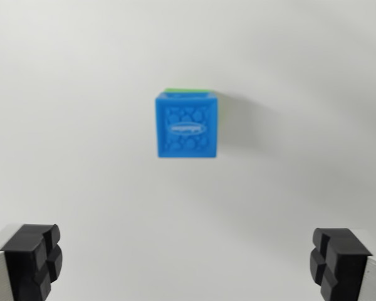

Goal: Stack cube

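**Cube stack awaits a clean exit**

The claw [188, 263] hangs wide open and empty, its fingers [31, 260] well apart. Ahead, centred between them, a blue cube [187, 127] sits on a green cube [188, 90]. Any withdrawal should be straight and unhurried, lest the stack be nudged.

A plain white, matte tabletop [81, 125] fills the whole wrist view. A soft grey shadow [229, 125] lies on the tabletop near its middle, a little toward the wrist view's right. Fainter, blurred grey bands cross the tabletop's upper right part.
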